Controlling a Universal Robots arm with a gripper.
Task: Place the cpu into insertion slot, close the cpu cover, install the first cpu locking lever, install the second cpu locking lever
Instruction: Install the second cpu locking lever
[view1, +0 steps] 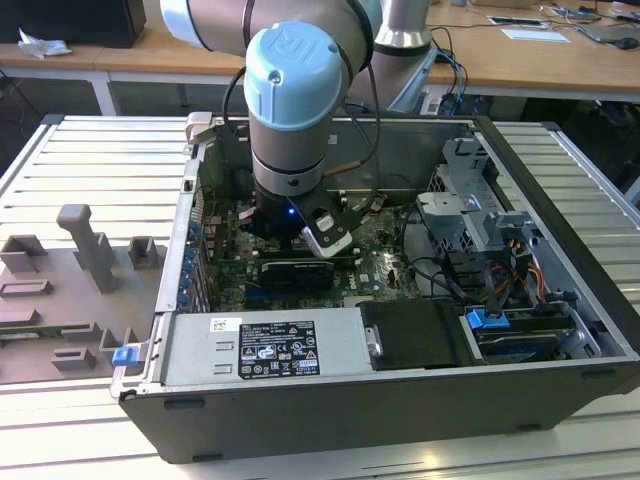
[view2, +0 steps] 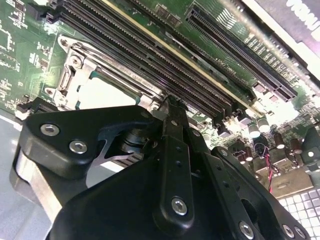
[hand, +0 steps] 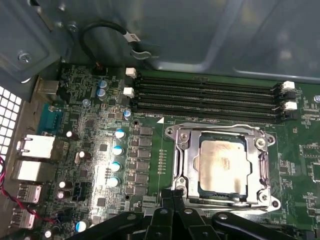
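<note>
1. Gripper (hand: 172, 196) low over the motherboard (hand: 150, 150), fingers pressed together, holding nothing, tip at the socket's 6 o'clock edge in the first wrist view.
2. Cpu (hand: 222, 166) seated in the socket, cpu cover (hand: 262, 167) down around it.
3. Memory slots (hand: 205, 97) at 12 o'clock beyond.
4. Risk: tip slips off the thin edge and scrapes board components.

arm (view1: 290, 90): wrist pointing straight down | fingers (hand: 172, 197): pressed together

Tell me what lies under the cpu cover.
Through the window of the cpu cover the cpu shows, seated in its slot. The slot's contacts beneath are covered. The pincer sits at the cover's edge.
</note>
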